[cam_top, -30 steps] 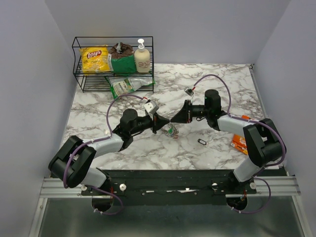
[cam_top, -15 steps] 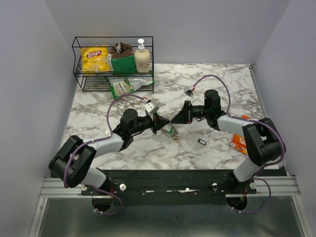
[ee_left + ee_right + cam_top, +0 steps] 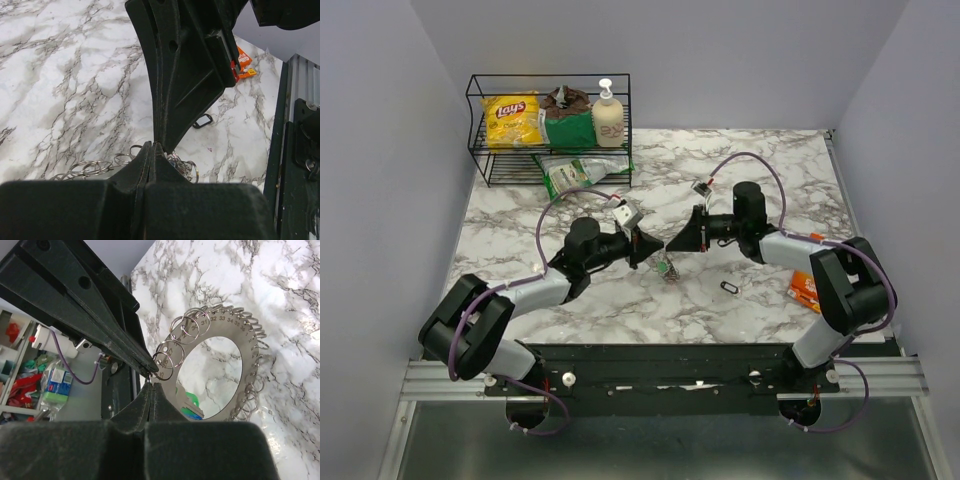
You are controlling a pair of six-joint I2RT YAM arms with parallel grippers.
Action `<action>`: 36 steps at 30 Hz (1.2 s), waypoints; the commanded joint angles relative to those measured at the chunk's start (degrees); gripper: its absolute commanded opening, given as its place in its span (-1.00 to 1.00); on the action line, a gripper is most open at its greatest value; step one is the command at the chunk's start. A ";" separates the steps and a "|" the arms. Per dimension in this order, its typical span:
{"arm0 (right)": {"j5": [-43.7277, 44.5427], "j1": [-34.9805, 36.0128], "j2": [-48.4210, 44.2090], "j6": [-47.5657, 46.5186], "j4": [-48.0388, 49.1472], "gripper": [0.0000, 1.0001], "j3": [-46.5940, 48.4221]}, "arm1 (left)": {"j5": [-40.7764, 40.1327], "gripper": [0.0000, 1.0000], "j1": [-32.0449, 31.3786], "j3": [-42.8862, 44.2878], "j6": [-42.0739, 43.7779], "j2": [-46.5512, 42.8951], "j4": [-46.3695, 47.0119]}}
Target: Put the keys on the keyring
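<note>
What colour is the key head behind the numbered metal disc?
The key head is green, clearest in the right wrist view.

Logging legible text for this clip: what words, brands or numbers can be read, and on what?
"Lay's": yellow chip bag in the wire rack.
"31 32 33 34 35": numbered metal plate.
Too small or blurred to read: print on the green bag and the orange packet.

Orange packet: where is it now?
In the top view the orange packet lies on the right side of the table, beside the right arm, a small black loop to its left.
</note>
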 commanded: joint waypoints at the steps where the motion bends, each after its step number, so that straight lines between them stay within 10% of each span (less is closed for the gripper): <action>1: 2.18 0.39 -2.62 -3.22 -5.93 -0.99 2.16 | 2.06 -1.00 -0.22 3.67 0.98 -0.68 -3.02; 7: 5.35 0.57 -4.56 -9.73 -16.57 -0.99 5.68 | 3.81 -0.34 -0.22 8.32 3.80 -0.86 -12.60; 16: 8.25 1.18 -6.14 -13.42 -23.07 -0.99 6.56 | 6.81 0.05 -0.22 12.89 10.12 -5.42 -26.30; 26: 11.60 2.24 -7.11 -19.83 -33.36 -0.99 10.07 | 13.74 0.07 0.48 30.54 32.51 -1.84 -69.95; 36: 10.54 4.34 -7.64 -24.93 -39.60 -0.99 12.27 | 15.07 0.07 1.71 34.17 35.00 1.34 -74.14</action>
